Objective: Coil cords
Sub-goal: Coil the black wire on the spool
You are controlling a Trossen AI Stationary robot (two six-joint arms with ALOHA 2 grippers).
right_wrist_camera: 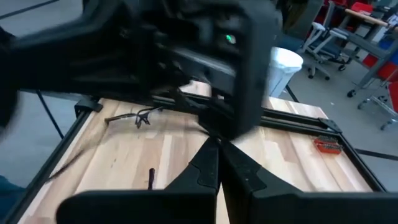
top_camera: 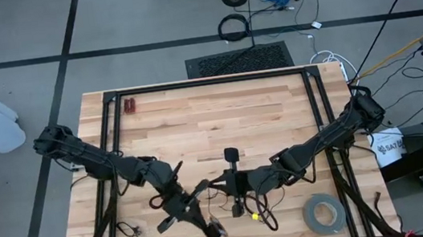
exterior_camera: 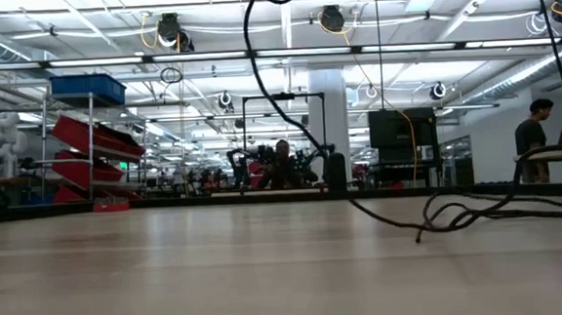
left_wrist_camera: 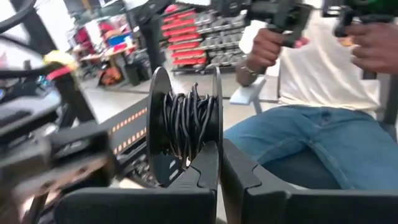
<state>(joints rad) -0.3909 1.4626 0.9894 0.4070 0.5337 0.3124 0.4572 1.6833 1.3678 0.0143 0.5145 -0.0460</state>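
The left gripper [top_camera: 204, 186] is clamped on the cord [left_wrist_camera: 186, 121], a black bundle wound between two discs and raised off the table [top_camera: 195, 112]. The right gripper [top_camera: 212, 185], fingers pressed together, sits just beside it. Loose strands trail near the tape roll [top_camera: 323, 213].

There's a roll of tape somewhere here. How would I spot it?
Seen from above, find the wooden table and go to its lower right corner. The grey tape roll lies flat there: a pale, broad ring, unlike the thin black cord lying loose nearby.
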